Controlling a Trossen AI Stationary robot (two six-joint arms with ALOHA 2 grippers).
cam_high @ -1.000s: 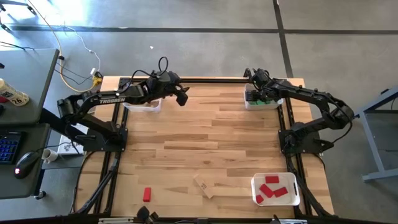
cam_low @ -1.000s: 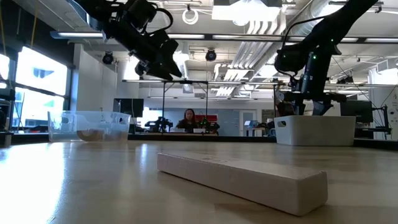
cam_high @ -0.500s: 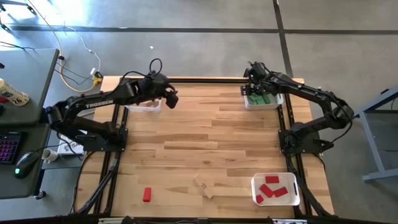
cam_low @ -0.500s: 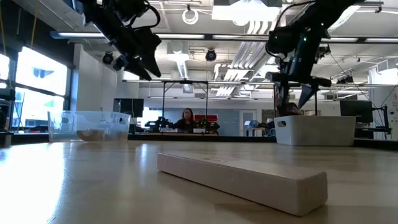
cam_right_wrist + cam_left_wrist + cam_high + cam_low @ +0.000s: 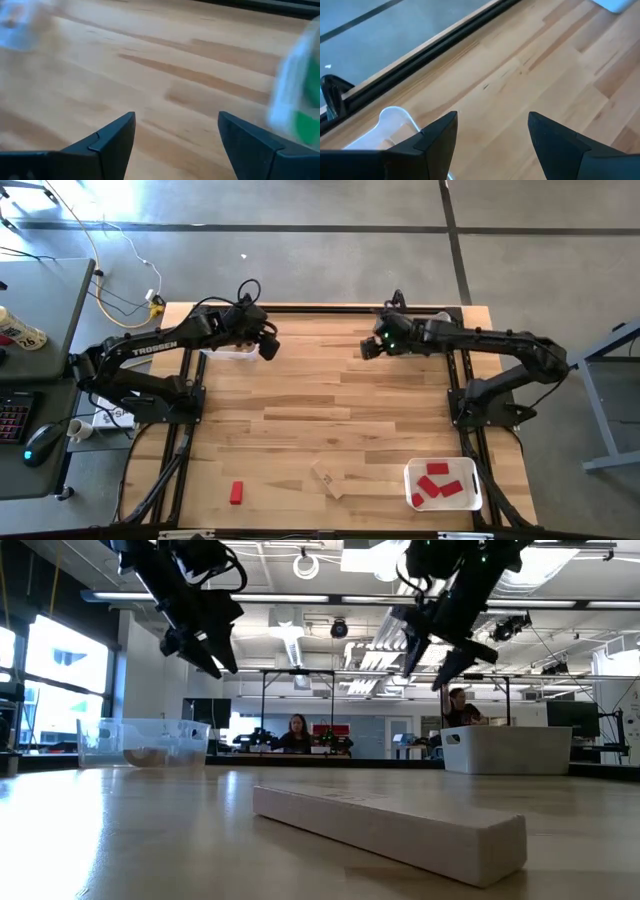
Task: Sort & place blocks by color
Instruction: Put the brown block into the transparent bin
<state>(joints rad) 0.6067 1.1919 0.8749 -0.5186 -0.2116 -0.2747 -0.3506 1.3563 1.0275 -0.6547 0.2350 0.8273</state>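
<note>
A red block [image 5: 237, 492] and a tan wooden bar [image 5: 327, 478] lie flat on the table near its front edge. The bar also shows close up in the low view [image 5: 390, 830]. My left gripper [image 5: 269, 349] is open and empty, in the air beside the clear bin [image 5: 228, 350] at the far left. My right gripper [image 5: 366, 347] is open and empty, in the air left of the white bin [image 5: 505, 748]. That bin holds green blocks, which show blurred in the right wrist view [image 5: 305, 125]. My right arm covers most of it in the high view.
A white tray [image 5: 412, 480] with several red blocks stands at the near right corner. The clear bin [image 5: 140, 743] holds tan pieces. Bare wood lies across the table's middle [image 5: 330, 400]. People sit in the room behind the table [image 5: 298, 730].
My right gripper has risen out of the white bin and swung toward the table's left, turning as it went. My left gripper has drawn back toward the table's left, closer to the clear bin. The blocks on the table have not moved.
</note>
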